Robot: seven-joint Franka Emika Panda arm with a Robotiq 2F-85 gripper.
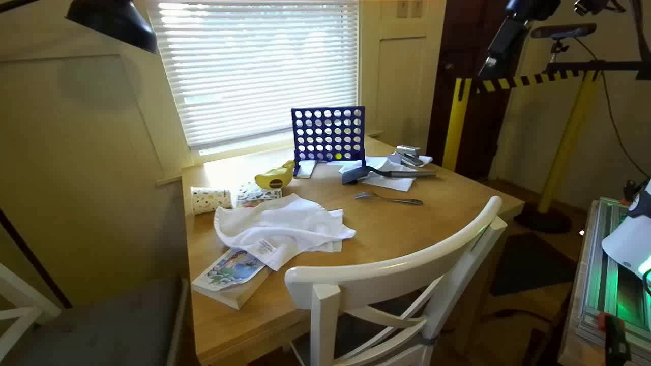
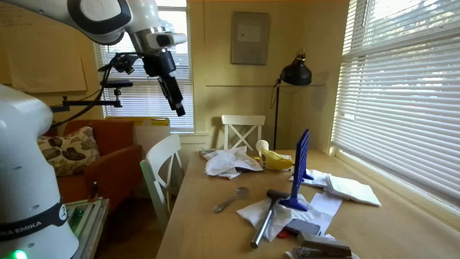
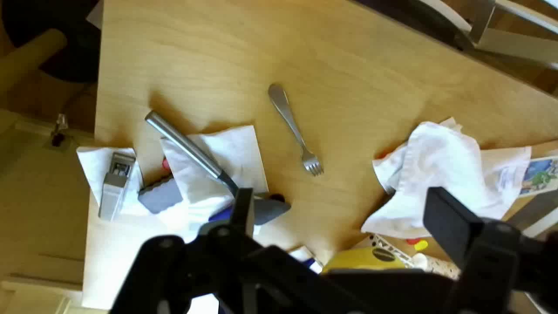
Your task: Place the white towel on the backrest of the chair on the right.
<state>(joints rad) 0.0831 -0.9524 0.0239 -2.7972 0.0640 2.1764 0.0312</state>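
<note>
The claw (image 3: pixel 341 214) gapes empty. Pinched too deep, the white towel (image 1: pixel 285 223) could drag the book (image 1: pixel 233 272) off the table edge (image 1: pixel 200 325).

Towel (image 1: pixel 285 221): plain white. Chair backrest (image 1: pixel 389 278): white. Gripper (image 3: pixel 341 213): black. Grid rack (image 1: pixel 332 135): dark blue. Banana-shaped case (image 1: pixel 276 175): yellow, one dark oval mark. Cup (image 1: pixel 211 200): white, speckled. Cushion (image 2: pixel 73 149): cream with dark leaf print. Armchair (image 2: pixel 116 165): orange. Barrier strip (image 1: pixel 526 80): yellow and black stripes.
</note>
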